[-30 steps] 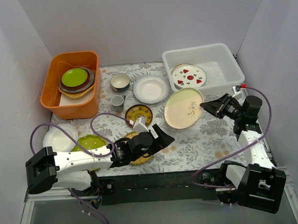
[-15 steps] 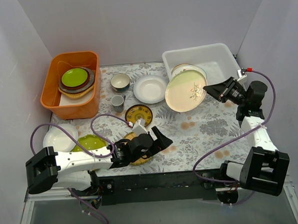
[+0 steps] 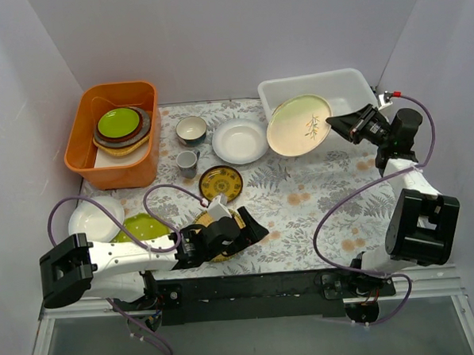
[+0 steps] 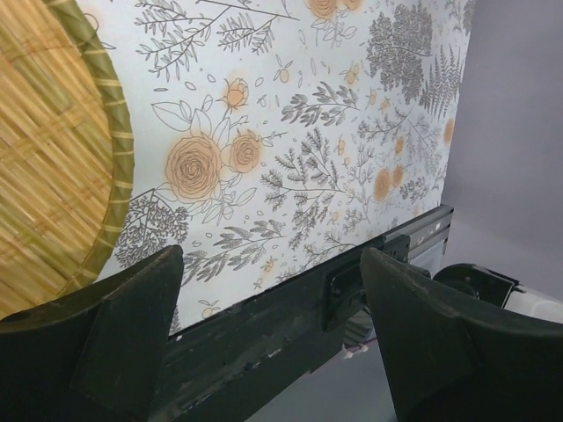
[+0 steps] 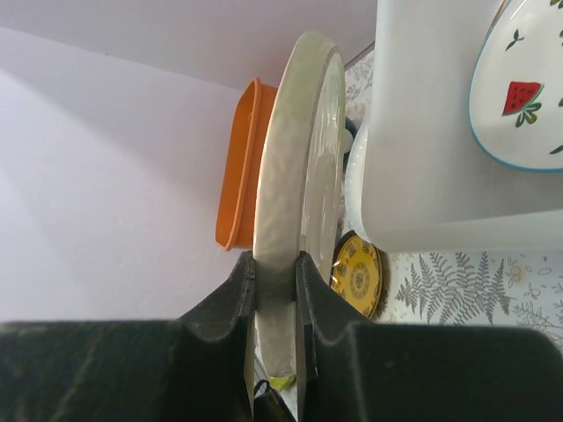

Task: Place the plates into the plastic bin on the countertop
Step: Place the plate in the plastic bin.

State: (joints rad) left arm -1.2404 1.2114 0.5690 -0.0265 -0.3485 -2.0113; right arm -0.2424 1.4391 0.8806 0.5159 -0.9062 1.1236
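Note:
My right gripper is shut on the rim of the cream plate with a leaf sprig, held tilted on edge over the near left corner of the white plastic bin. In the right wrist view the plate's rim stands clamped between the fingers beside the bin wall, with the watermelon plate inside the bin. My left gripper is open and empty, low over the cloth next to the woven-straw plate, near the front edge. A plain white plate, a brown-and-yellow plate, a lime dotted plate and a white plate lie on the countertop.
An orange tub at the back left holds a stack of plates topped by a lime one. A small bowl with teal inside and a grey cup stand beside it. Walls close in on three sides.
My right gripper has carried the leaf sprig plate up and back from the cloth to the bin's near left corner, tilting it steeper. My left gripper has drifted slightly toward the front edge.

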